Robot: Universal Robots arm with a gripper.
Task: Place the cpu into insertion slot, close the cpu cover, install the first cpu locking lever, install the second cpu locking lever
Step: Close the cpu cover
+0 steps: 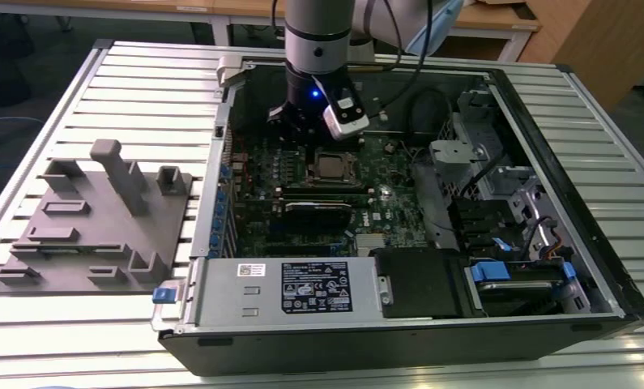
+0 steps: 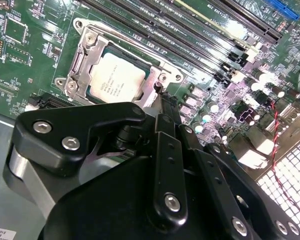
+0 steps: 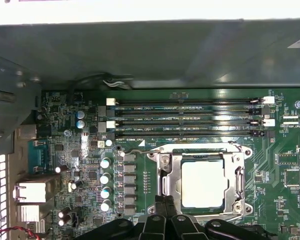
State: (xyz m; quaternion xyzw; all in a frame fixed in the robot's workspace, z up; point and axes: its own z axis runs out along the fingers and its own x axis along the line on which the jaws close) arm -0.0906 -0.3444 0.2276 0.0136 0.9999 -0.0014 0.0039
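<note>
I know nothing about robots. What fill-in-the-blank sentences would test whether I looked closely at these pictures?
1. The cpu sits in the insertion slot of the ____ motherboard.
2. The cpu cover lies ____ over the cpu.
3. The gripper hangs close beside the cpu cover, inside the opened case of a ____.

Missing words: green; closed; computer.

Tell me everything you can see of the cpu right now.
The cpu is a flat square chip with a pale, dull metal top bearing faint print. It lies level in the insertion slot on the green motherboard. The silver cpu cover frames its edges and seems to be down over them. The gripper sits at the socket's rim, beside the chip and off its top face.
</note>
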